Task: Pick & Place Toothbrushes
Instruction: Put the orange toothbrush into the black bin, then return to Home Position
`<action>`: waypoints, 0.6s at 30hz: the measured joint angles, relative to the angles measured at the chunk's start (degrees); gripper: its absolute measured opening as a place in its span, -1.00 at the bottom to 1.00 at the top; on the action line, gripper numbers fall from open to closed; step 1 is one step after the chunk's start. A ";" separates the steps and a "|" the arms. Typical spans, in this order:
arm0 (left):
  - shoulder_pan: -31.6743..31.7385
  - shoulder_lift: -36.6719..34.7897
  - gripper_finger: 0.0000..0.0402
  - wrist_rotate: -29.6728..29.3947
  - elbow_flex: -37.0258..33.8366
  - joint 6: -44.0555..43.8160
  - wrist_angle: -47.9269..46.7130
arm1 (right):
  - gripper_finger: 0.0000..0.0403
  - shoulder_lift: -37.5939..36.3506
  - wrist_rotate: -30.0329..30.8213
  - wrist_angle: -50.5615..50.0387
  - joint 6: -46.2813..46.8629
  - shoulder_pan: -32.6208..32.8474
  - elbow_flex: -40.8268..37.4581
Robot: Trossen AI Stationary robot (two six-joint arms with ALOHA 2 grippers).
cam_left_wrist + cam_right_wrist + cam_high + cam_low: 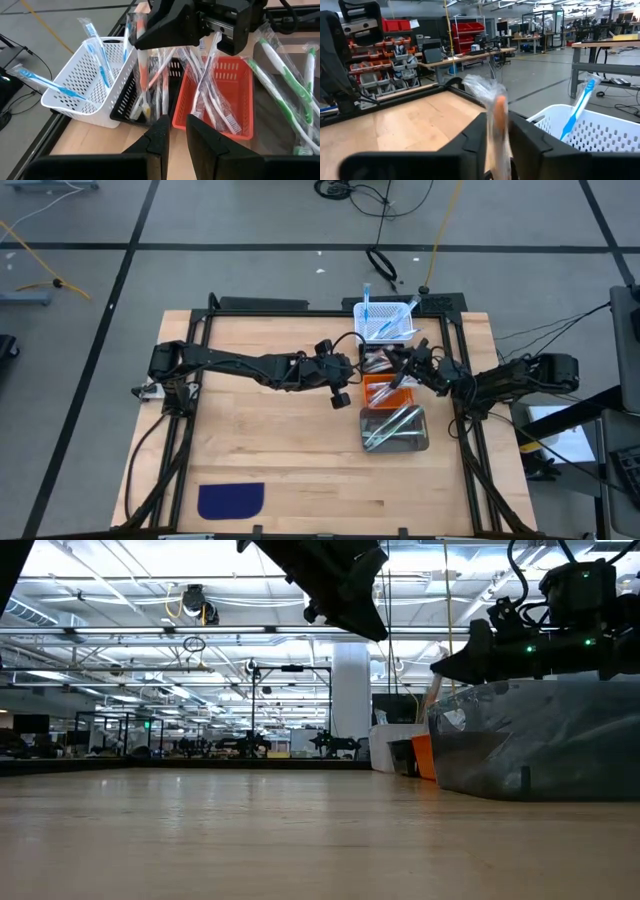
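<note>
Your right gripper hangs over the black bin and the red bin, its jaws closed on a wrapped orange-accented toothbrush that stands upright between them. Your left gripper hovers just beside the bins on the wooden surface, jaws nearly together and holding nothing. The other toothbrushes lie sorted: blue ones in the white basket, orange and white ones in the black and red bins, green ones in the clear bin. A dark blue cloth patch lies well apart, near the surface's front edge.
</note>
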 joint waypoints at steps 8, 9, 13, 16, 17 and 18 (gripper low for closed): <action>-0.02 -0.01 -0.67 0.00 0.00 0.02 0.01 | -0.31 -0.02 0.07 -0.29 -2.04 0.00 0.00; -0.02 -0.01 -0.67 0.00 0.00 0.02 0.00 | -0.26 -0.02 0.11 -0.05 -2.93 -0.02 0.00; -0.02 -0.01 -0.67 0.00 0.00 0.02 -0.02 | -0.11 -0.28 1.94 2.07 -5.13 -0.06 0.02; -0.02 -0.01 -0.67 0.00 0.00 0.03 -0.14 | -0.05 -1.48 2.28 1.94 -6.17 -0.60 0.02; -0.02 -0.01 -0.67 0.00 0.00 0.03 -0.13 | -0.03 -2.05 2.26 1.92 -6.25 -0.78 0.02; -0.02 -0.01 -0.67 0.00 0.00 0.04 -0.16 | -0.03 -2.73 2.14 1.90 -6.27 -0.88 0.02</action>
